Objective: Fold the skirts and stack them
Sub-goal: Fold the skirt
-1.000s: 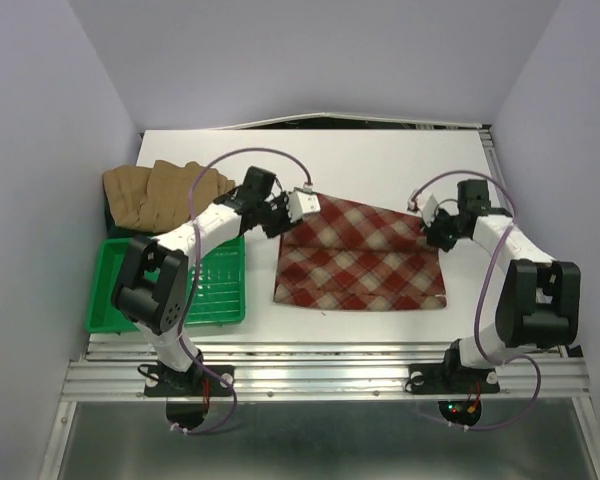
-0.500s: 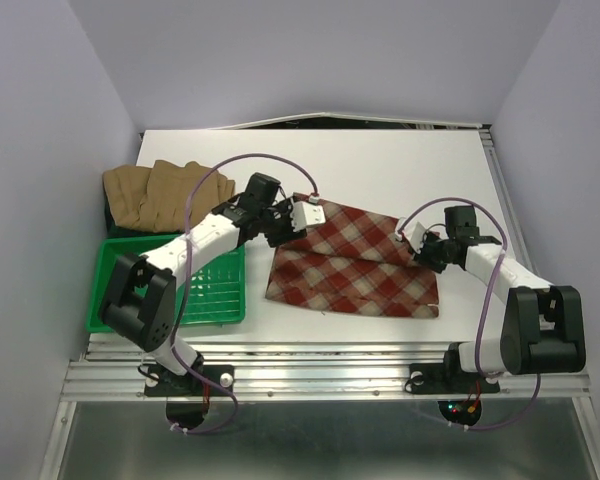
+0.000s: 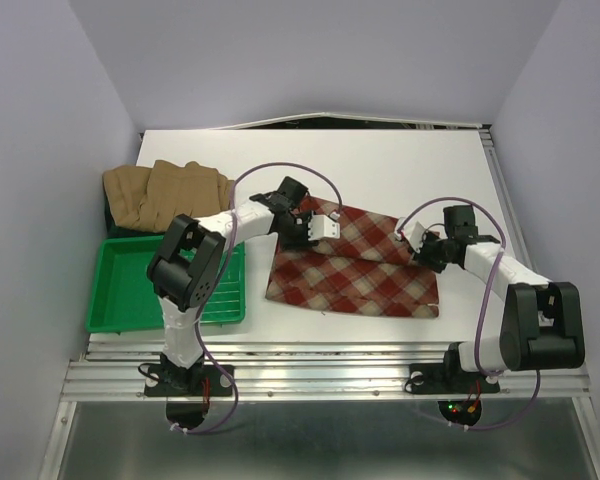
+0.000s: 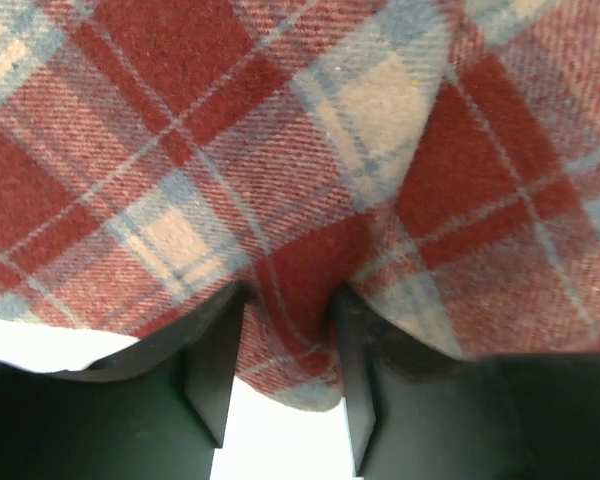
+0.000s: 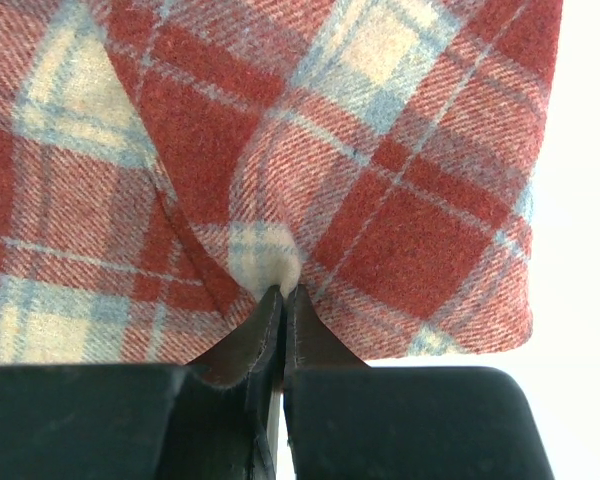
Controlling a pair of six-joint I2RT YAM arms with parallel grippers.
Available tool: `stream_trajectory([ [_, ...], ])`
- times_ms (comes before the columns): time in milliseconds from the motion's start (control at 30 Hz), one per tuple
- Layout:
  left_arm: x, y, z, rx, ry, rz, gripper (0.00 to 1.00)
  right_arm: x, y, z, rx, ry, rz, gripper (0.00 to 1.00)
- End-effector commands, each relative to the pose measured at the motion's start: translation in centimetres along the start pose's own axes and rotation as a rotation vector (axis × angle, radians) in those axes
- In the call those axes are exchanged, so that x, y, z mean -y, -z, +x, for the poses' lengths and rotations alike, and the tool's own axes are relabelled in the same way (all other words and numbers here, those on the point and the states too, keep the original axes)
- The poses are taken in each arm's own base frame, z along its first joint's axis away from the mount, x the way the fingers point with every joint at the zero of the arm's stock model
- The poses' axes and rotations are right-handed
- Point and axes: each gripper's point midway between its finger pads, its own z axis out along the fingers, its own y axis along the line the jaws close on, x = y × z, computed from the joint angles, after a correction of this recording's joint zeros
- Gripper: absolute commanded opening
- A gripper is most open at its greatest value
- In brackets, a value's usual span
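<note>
left gripper (image 3: 318, 226) rests partway down the left side of the plaid skirt (image 3: 355, 275), its jaws part-way apart with a bunch of cloth between them; whether they press it or merely straddle it i cannot tell. right gripper (image 3: 426, 246) is closed tight, nipping the skirt's right edge at its very tips. a second ago the two held the far edge raised and stretched between them; now both are lower and nearer, and the far part lies doubled over only to about the skirt's middle, so the skirt is a flat, shorter rectangle in the middle of the tabletop (image 3: 380, 160), a little toward the near edge. the left arm has also swung its elbow inward. that reads as one fold laid down but not yet let go on the right, and probably another fold is due before stacking. the tan skirts (image 3: 165, 190) lie heaped at the left edge, just beyond the green tray (image 3: 115, 300) at the near-left corner, unfolded as far as i can see.
</note>
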Motion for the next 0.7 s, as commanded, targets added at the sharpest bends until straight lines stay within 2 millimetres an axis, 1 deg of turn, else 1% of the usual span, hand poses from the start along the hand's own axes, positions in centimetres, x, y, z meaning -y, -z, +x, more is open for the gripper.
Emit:
stream_trajectory([
  [0, -1.3, 0.8, -0.7, -0.007, -0.057, -0.007, 0.44, 2.3, 0.4, -0.9, 0.003, 0.016, 0.062, 0.01],
  [33, -1.3, 0.8, -0.7, -0.01, -0.06, -0.005, 0.29, 2.4, 0.4, -1.0, 0.005, 0.014, 0.064, 0.01],
  [100, -1.7, 1.0, -0.5, -0.015, -0.061, -0.022, 0.17, 2.8, 0.4, -1.1, 0.003, 0.0, 0.072, 0.01],
  [133, -2.1, 1.5, -0.6, -0.011, -0.061, -0.034, 0.09, 3.0, 0.2, -1.1, 0.001, -0.019, 0.074, 0.01],
  [200, -2.9, 2.3, -0.7, -0.008, -0.047, -0.06, 0.01, 4.5, 0.4, -1.9, 0.004, -0.03, 0.107, 0.01],
  [233, -3.9, 3.1, -1.3, 0.006, -0.046, -0.091, 0.0, 5.3, 0.5, -2.2, 0.009, -0.039, 0.123, 0.01],
  [267, -4.8, 3.8, -1.3, 0.001, -0.035, -0.122, 0.0, 6.0, 0.4, -2.2, 0.005, -0.075, 0.132, 0.01],
  [300, -6.0, 4.7, -1.1, 0.001, -0.003, -0.158, 0.0, 8.4, 1.3, -3.4, 0.027, -0.081, 0.182, 0.01],
  [333, -7.8, 6.0, -1.7, 0.005, 0.006, -0.213, 0.0, 9.4, 1.5, -4.1, 0.036, -0.09, 0.2, 0.01],
  [367, -8.8, 6.8, -1.8, 0.009, 0.02, -0.242, 0.0, 10.4, 1.9, -4.7, 0.041, -0.085, 0.22, 0.01],
  [400, -9.9, 7.8, -1.6, 0.006, 0.042, -0.269, 0.0, 11.4, 2.1, -4.9, 0.033, -0.081, 0.241, 0.01],
  [433, -11.6, 9.4, -2.2, 0.01, 0.045, -0.316, 0.0, 13.0, 3.2, -6.2, 0.055, -0.058, 0.282, 0.01],
  [467, -12.2, 10.1, -2.3, 0.005, 0.051, -0.334, 0.0, 13.7, 3.7, -6.7, 0.062, -0.046, 0.3, 0.01],
  [500, -12.4, 10.8, -2.3, -0.003, 0.06, -0.336, 0.0, 14.2, 4.4, -7.3, 0.072, -0.032, 0.315, 0.01],
  [533, -13.1, 12.0, -2.9, 0.004, 0.053, -0.358, 0.0, 14.6, 5.1, -8.0, 0.082, -0.02, 0.324, 0.01],
  [567, -13.1, 12.6, -2.9, -0.002, 0.058, -0.367, 0.0, 14.7, 5.5, -8.2, 0.083, -0.007, 0.326, 0.01],
  [600, -13.0, 13.6, -3.3, 0.007, 0.059, -0.378, 0.0, 14.8, 6.1, -8.6, 0.091, 0.001, 0.331, 0.01],
  [667, -12.0, 14.0, -3.5, -0.003, 0.063, -0.373, 0.0, 14.3, 6.9, -8.8, 0.087, 0.017, 0.319, 0.01],
])
